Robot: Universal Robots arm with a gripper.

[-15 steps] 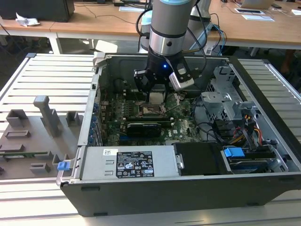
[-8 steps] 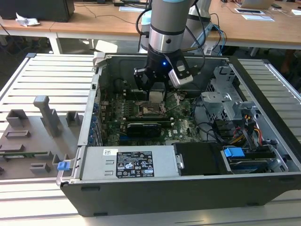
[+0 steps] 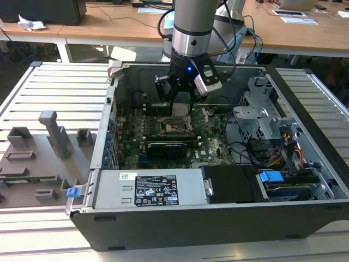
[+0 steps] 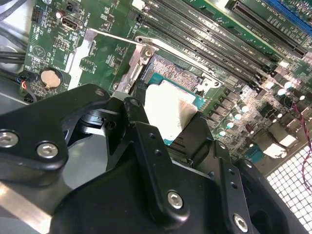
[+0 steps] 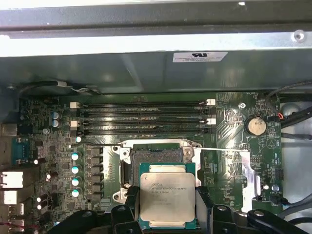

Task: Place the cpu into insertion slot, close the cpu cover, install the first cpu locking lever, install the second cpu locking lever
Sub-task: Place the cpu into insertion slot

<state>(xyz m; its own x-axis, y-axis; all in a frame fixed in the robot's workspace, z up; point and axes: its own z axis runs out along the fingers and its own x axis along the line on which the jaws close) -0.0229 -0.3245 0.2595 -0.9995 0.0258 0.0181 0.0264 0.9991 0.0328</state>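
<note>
Gripper point(image 5: 167, 202) is clamped on the cpu point(image 5: 167, 187), one finger point(image 5: 130, 200) on each side edge. The first wrist view has the chip face-on, just short of the open slot point(image 5: 156, 158) and not in it yet. The second wrist view is angled and shows the slot's bare pins past the chip's edge. The exterior view has the arm in the upper middle, reaching down into the case point(image 3: 163, 218).

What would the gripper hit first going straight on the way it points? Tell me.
Probably the insertion slot: the gripper holds the cpu over it, so the chip would touch there first. Depth is unclear, so the alignment is uncertain.
</note>
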